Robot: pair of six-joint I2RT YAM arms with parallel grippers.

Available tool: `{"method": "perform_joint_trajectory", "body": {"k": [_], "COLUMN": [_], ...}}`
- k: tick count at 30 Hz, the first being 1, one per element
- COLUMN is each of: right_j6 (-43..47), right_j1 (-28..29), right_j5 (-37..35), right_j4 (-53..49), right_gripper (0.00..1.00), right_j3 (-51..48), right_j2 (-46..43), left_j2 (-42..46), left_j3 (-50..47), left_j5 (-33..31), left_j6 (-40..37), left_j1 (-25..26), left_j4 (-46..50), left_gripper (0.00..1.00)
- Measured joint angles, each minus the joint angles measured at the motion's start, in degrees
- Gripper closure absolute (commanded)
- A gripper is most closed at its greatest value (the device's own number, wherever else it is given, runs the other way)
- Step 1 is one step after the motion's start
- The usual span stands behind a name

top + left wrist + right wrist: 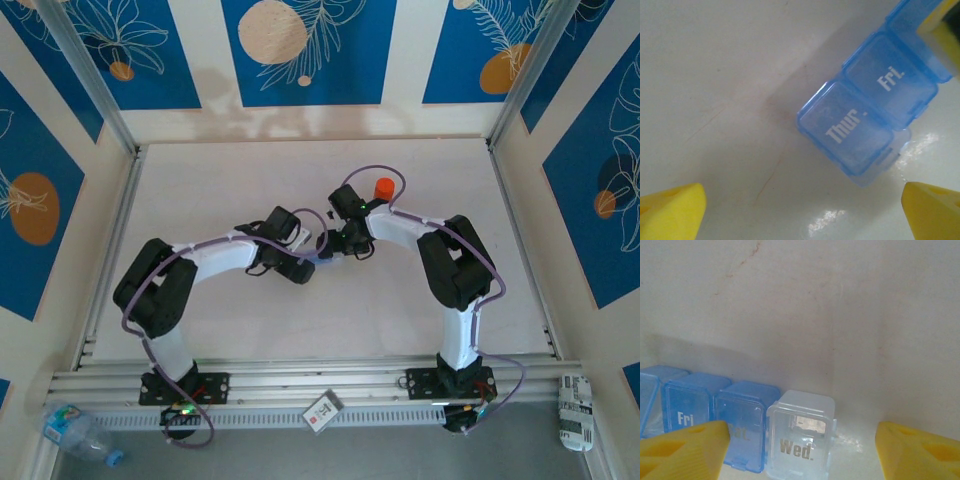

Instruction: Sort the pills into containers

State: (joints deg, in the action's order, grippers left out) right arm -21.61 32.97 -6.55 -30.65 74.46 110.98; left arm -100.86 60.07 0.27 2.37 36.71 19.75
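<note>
The containers are one translucent blue pill box lying flat on the white table, with shut lids marked "Thur." and "Fri.". In the right wrist view the box shows "Fri" and "Sat." lids, and a clear compartment marked "Wed." sits at its end. I cannot make out any pills. My left gripper is open, its yellow fingertips wide apart just short of the "Thur." end. My right gripper is open too, straddling the "Sat." and "Wed." compartments. In the top view both grippers meet mid-table over the box.
An orange bottle stands just behind the right arm's wrist. Off the table's front rail lie a water bottle, a small card and a white packet. Patterned walls enclose the table on three sides.
</note>
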Motion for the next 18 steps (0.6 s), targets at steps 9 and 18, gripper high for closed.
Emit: {"method": "perform_joint_trajectory", "body": {"k": [9, 18], "right_j6": [0.0, -0.5], "right_j1": [0.0, 0.0], "right_j5": [0.2, 0.8], "right_j4": [0.5, 1.6], "right_gripper": [0.23, 0.23], "right_j3": [-0.2, -0.7], "right_j2": [0.0, 0.0], "left_j2": [-0.3, -1.7], "left_j3": [2.5, 6.3], "left_j5": [-1.0, -0.7], "left_j6": [0.0, 0.1], "left_j1": [-3.3, -6.6], "left_j4": [0.0, -0.2], "left_gripper": [0.0, 0.0]}}
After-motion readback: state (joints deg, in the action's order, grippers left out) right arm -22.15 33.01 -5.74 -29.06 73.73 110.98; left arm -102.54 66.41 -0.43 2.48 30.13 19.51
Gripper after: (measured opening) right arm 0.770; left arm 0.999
